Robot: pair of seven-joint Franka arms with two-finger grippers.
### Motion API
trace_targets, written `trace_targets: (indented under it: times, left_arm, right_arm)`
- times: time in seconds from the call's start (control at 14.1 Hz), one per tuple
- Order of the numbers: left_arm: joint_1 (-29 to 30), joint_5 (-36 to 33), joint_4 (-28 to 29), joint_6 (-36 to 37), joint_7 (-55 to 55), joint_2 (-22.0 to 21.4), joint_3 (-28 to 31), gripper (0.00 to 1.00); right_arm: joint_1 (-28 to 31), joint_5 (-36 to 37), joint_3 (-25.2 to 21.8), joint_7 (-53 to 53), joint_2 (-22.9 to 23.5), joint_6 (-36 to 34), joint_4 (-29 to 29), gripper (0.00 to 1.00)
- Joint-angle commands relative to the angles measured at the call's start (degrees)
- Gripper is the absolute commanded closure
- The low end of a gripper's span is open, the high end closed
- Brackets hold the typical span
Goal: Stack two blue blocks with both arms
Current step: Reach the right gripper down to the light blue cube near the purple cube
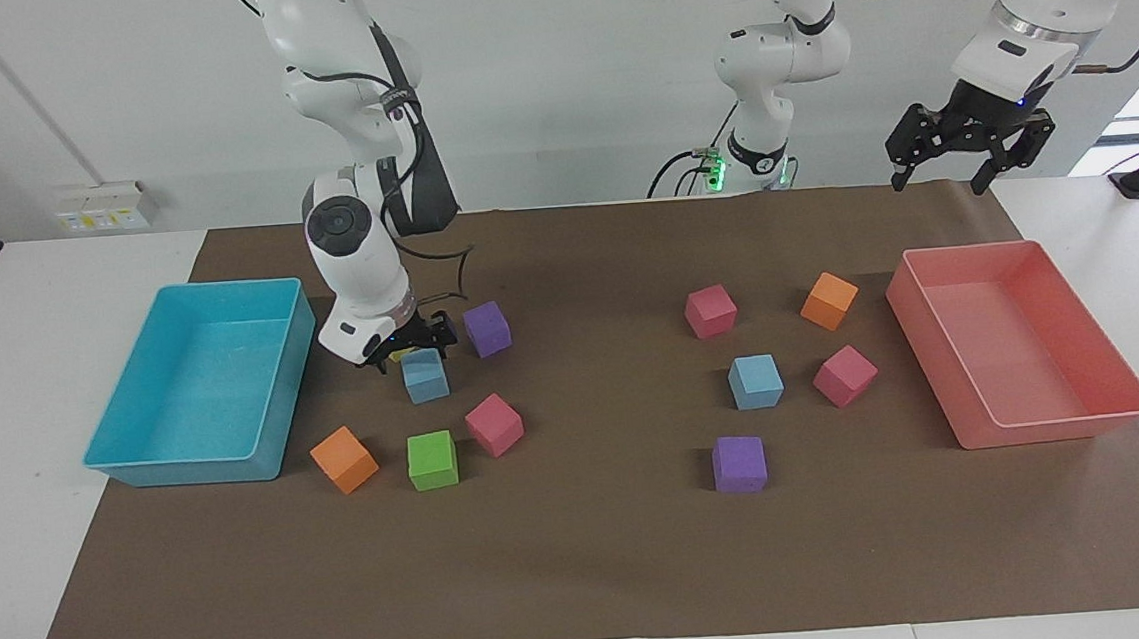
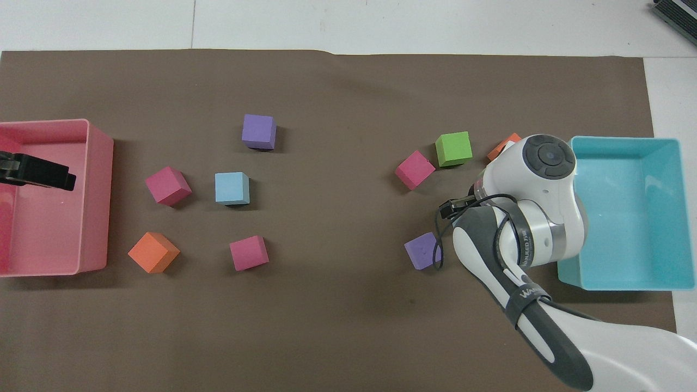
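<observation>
— Where's my right gripper [image 1: 409,352]?
— Bent low over the blue block [image 1: 425,375] beside the turquoise tray [image 1: 201,466], fingers apart.
— My left gripper [image 1: 968,146]?
— Raised, spread, near the pink tray [image 1: 1038,427]; other blue block [image 1: 755,382] untouched.

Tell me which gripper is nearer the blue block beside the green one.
Right. The right gripper is low, right at that blue block, fingers open. The left gripper hangs open over the table's edge above the pink tray, waiting.

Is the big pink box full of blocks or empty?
Empty. The pink box shows only its bare floor in both views; every block lies out on the brown mat. The left end effector hovers above it.
</observation>
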State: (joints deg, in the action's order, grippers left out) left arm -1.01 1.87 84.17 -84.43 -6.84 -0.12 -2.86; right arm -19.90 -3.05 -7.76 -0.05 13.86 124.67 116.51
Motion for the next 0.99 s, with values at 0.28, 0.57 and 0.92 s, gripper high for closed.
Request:
trace_targets:
  times: [0.28, 0.57, 0.92]
  left_arm:
    - [1.01, -0.03, 0.74, -0.03, -0.28, -0.93, -0.57, 0.00]
    - [0.92, -0.03, 0.82, 0.06, -0.28, -1.02, -0.57, 0.00]
    - [0.92, -0.03, 0.82, 0.14, -0.28, -1.02, -0.57, 0.00]
  right_arm:
    - [0.39, -0.64, -0.15, -0.56, -0.94, 1.18, 3.99, 0.00]
    - [0.48, -0.64, -0.15, -0.12, -0.86, 1.10, 3.91, 0.14]
    - [0.39, -0.64, -0.15, 1.89, -0.33, -0.04, 2.15, 1.00]
